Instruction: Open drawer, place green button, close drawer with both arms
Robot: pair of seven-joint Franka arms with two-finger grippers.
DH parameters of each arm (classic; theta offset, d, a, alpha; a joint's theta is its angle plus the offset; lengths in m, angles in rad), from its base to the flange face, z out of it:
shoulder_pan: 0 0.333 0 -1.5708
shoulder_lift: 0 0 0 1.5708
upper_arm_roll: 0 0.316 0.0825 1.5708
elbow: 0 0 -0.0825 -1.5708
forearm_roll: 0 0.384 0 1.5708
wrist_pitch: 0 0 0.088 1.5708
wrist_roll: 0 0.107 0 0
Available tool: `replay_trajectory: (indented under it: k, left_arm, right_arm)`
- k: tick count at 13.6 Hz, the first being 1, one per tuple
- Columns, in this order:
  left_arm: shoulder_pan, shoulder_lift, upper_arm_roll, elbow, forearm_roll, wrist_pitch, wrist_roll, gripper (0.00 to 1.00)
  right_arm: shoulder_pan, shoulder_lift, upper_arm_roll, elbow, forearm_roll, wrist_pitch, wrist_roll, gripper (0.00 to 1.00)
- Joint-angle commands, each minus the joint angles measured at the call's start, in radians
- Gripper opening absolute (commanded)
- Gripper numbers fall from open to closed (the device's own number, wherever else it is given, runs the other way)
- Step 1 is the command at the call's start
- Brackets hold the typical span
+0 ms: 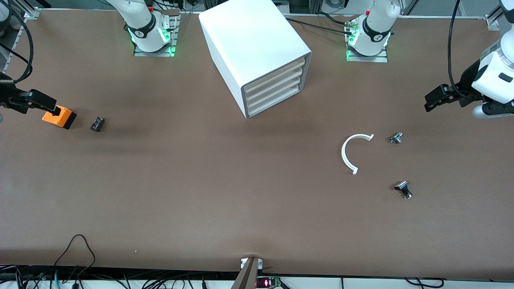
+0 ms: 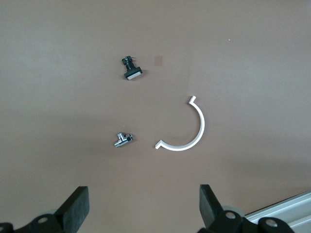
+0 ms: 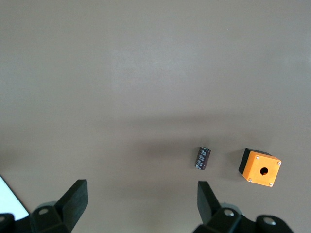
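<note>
The white cabinet (image 1: pixel 257 56) stands at the robots' edge of the table, between the two bases. Its four stacked drawers (image 1: pixel 273 90) are all pushed in. No green-capped button shows in any view. My left gripper (image 1: pixel 433 102) hangs open and empty over the left arm's end of the table; its black fingers (image 2: pixel 77 206) frame bare tabletop in the left wrist view. My right gripper (image 1: pixel 45 105) hangs open and empty at the right arm's end, well above and to one side of an orange box (image 1: pixel 60 117); its fingers (image 3: pixel 77 196) also frame bare tabletop.
A small dark cylindrical part (image 1: pixel 97 123) (image 3: pixel 204 158) lies beside the orange box (image 3: pixel 260 167). A white C-shaped strip (image 1: pixel 348 154) (image 2: pixel 194 136) and two black-and-silver small parts (image 1: pixel 396 138) (image 1: pixel 404 189) (image 2: pixel 122 140) (image 2: pixel 132 72) lie toward the left arm's end.
</note>
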Motion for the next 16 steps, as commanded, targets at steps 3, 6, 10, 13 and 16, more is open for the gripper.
replay_trajectory:
  k: [3, 6, 10, 13, 16]
  left_arm:
    - [-0.002, 0.020, 0.009, 0.040, 0.010, -0.050, 0.053, 1.00]
    - [-0.002, 0.020, 0.006, 0.040, 0.008, -0.065, 0.050, 1.00]
    - [-0.002, 0.021, 0.006, 0.042, 0.005, -0.067, 0.052, 1.00]
    - [0.000, 0.023, 0.008, 0.042, -0.006, -0.068, 0.052, 1.00]
    - [0.000, 0.023, 0.008, 0.042, -0.006, -0.070, 0.050, 1.00]
  right_arm:
    - [0.004, 0.006, 0.003, 0.021, -0.011, -0.018, -0.010, 1.00]
    - [0.004, 0.006, 0.002, 0.021, -0.011, -0.021, -0.010, 1.00]
    - [0.003, 0.008, 0.000, 0.019, -0.011, -0.020, -0.011, 1.00]
    - [0.003, 0.008, 0.000, 0.019, -0.011, -0.020, -0.010, 1.00]
    - [0.001, 0.010, 0.000, 0.019, -0.009, -0.020, -0.010, 1.00]
